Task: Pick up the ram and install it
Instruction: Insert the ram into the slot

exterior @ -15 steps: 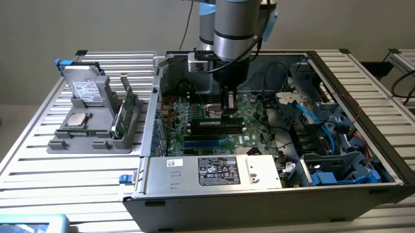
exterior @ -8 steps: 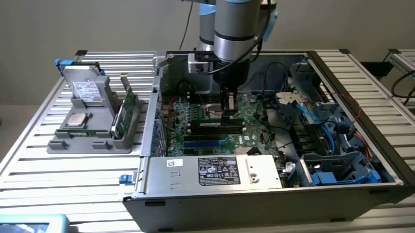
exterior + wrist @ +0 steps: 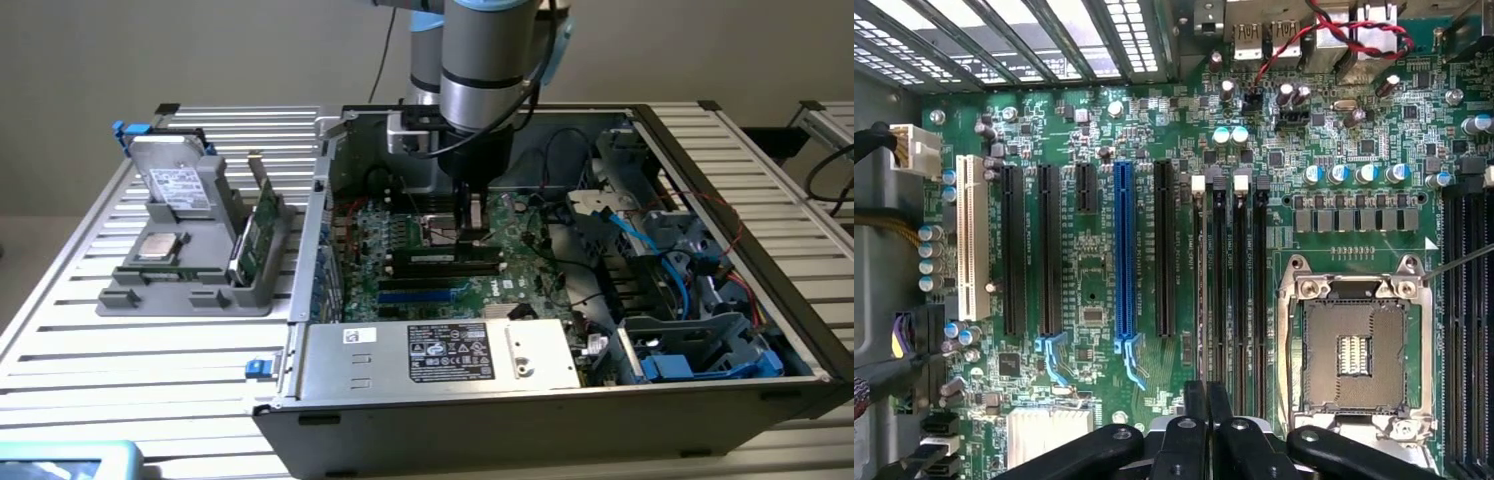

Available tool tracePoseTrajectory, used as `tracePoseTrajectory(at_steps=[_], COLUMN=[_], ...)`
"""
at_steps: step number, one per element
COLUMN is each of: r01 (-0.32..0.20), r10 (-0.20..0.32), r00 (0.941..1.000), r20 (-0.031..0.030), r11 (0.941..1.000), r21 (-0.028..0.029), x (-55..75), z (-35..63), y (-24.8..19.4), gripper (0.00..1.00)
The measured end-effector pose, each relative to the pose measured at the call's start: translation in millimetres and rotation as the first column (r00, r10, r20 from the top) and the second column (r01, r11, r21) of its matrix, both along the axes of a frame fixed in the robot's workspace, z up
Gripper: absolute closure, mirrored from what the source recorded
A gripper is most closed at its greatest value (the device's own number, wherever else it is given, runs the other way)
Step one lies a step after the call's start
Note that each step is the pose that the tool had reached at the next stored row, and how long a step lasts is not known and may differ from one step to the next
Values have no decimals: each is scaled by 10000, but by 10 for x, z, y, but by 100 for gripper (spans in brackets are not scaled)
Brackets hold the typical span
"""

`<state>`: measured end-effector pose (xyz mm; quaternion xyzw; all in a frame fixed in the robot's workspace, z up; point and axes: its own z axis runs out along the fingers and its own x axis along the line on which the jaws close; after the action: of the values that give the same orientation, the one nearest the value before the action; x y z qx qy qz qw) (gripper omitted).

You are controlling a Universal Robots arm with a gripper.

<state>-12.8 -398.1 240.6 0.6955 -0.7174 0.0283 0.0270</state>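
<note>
Claw (image 3: 470,238) drawn narrow, fingers nearly together, apparently pinching the top edge of the ram (image 3: 434,258), a slim dark-green stick w/ black chips. It sits lengthwise along the long black plastic slots (image 3: 1239,280) near the middle of the green motherboard (image 3: 1094,300), aligned so edge meets slot. Seating unconfirmed.
</note>
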Motion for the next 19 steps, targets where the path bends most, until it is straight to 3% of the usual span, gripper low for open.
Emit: tracePoseTrajectory(at_steps=[19], r01=[-228], r10=[228], r00=[9997], r20=[0], r11=[9997], r21=[-1], x=[-5], z=[-37], y=[16], gripper=[88])
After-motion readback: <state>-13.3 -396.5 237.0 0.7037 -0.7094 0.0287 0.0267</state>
